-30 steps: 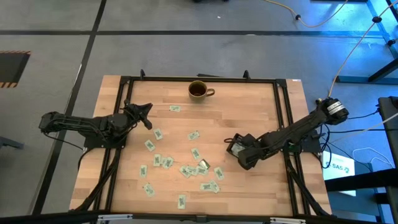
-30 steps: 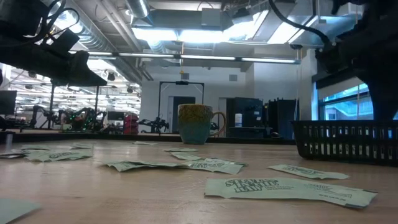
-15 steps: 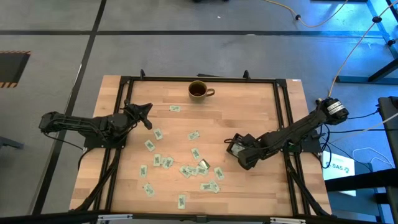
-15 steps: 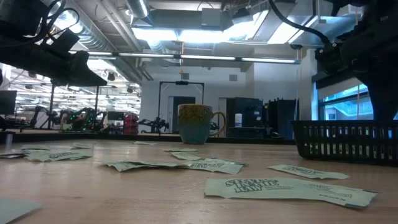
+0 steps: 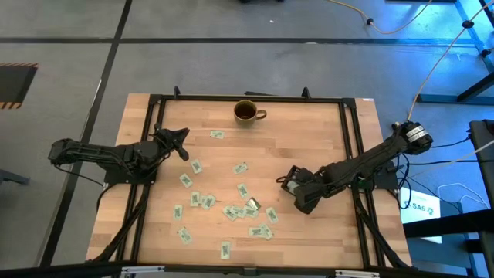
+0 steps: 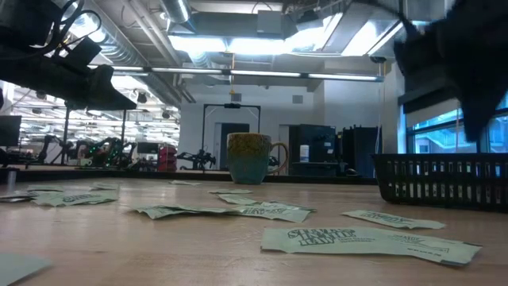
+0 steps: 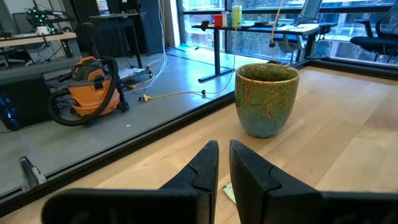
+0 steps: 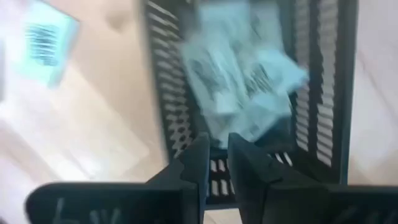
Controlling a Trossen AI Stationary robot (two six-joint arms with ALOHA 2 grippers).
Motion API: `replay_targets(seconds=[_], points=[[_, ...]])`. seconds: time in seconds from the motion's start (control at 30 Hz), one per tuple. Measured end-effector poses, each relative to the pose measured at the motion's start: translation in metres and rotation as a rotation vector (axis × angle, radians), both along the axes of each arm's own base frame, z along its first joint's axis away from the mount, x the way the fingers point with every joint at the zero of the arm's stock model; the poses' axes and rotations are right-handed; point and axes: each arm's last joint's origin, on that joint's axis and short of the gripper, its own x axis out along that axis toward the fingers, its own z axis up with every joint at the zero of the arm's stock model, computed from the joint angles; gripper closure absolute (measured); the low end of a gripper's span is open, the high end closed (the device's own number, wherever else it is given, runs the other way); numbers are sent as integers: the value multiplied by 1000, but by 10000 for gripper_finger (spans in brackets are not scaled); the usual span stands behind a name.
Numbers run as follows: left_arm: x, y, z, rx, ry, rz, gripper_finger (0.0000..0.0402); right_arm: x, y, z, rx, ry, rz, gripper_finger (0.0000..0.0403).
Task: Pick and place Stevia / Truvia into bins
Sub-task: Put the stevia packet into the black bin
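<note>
On the pale wooden bench (image 5: 316, 139), many small flat pale green and white paper sachets (image 5: 241, 190), loose and scattered over the middle and near half, thickest in a cluster near the centre. Seen level from the low view, several lying flat close to the camera (image 6: 349, 238).

Right of that scatter, near the bench's right edge, the small black rectangular tray with slotted low walls (image 6: 440, 179). From above, mostly covered by the right gripper (image 5: 296, 185), which hangs directly over it. In the right wrist view, slotted tray wall (image 8: 165, 93) just ahead of the right gripper (image 8: 217, 140), with a loose heap of sachets (image 8: 242, 81) already inside one compartment, overlapping and tilted. One more sachet (image 8: 46, 40) flat on the wood outside the tray. Fingers released: narrow gap between them, nothing pinched.

Left gripper (image 5: 183, 143) above the bench's far left part, well apart from the tray, pointing toward the round brown-and-green glazed mug (image 5: 246, 112) that stands upright at the far edge. In the left wrist view, same mug (image 7: 267, 99) ahead of the left gripper (image 7: 224, 144). Fingers close together with a slim gap, grasping nothing.

Beyond the bench edge, on the floor, an orange and black shop vacuum (image 7: 93, 90).
</note>
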Motion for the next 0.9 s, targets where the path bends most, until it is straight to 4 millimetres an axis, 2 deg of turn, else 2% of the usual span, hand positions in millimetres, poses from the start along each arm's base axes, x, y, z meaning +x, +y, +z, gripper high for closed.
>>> replay_targets(seconds=[0.23, 0.4, 0.6, 0.9], points=[[0, 0, 0, 2, 2, 0, 368, 33, 12, 43, -47, -283, 343, 342], [0, 0, 0, 2, 3, 0, 368, 58, 18, 50, -87, -290, 481, 342], [0, 0, 0, 2, 3, 0, 368, 88, 25, 22, -135, -182, 580, 342], [0, 0, 0, 2, 3, 0, 368, 110, 36, -29, -182, -98, 773, 342]])
